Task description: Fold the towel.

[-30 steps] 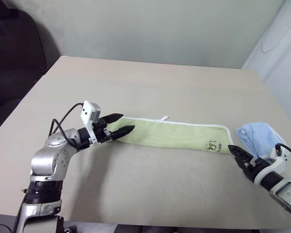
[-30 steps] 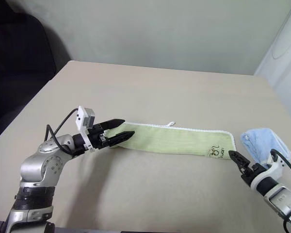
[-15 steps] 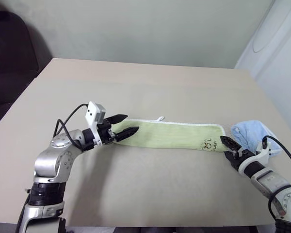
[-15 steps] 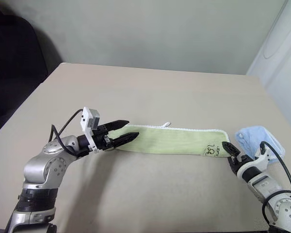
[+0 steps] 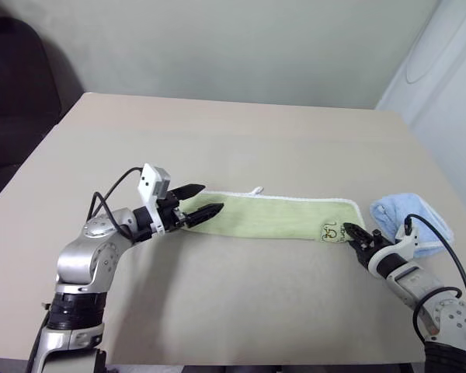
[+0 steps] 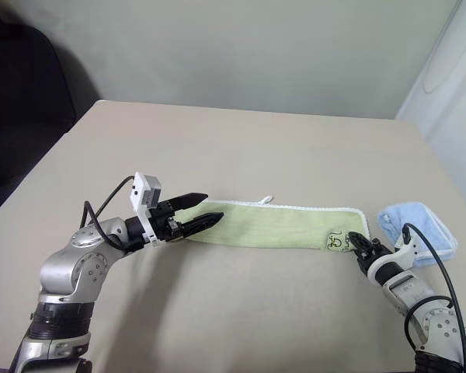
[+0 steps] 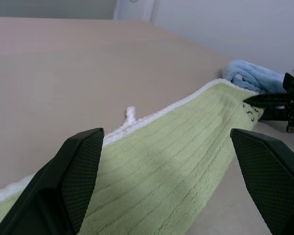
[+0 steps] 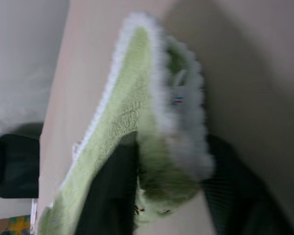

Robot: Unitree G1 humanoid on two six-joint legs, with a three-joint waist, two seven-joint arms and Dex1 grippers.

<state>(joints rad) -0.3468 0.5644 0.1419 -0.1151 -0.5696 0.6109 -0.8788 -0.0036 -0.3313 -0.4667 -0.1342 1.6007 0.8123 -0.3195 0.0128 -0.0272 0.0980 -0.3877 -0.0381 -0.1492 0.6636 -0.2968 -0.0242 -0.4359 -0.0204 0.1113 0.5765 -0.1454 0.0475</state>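
Note:
The light green towel [image 5: 272,217] lies flat as a long strip across the middle of the table [image 5: 241,140], with its white loop [image 5: 256,189] on the far edge and its logo [image 5: 332,230] at the right end. My left gripper [image 5: 211,198] hovers open over the towel's left end, and its fingers [image 7: 81,171] stand wide apart above the cloth. My right gripper [image 5: 349,231] is closing on the towel's near right corner by the logo. In the right wrist view the green cloth and white edging [image 8: 157,112] are between the two dark fingers [image 8: 112,191].
A crumpled light blue cloth [image 5: 412,217] lies just right of the towel's right end, beside my right arm. A dark chair [image 5: 19,85] stands past the table's left edge. A pale wall runs behind the table's far edge.
My right gripper has moved forward and left to the towel's right end and is closing on its corner. The left gripper has moved a little to the right and stayed open. The camera shifted a little.

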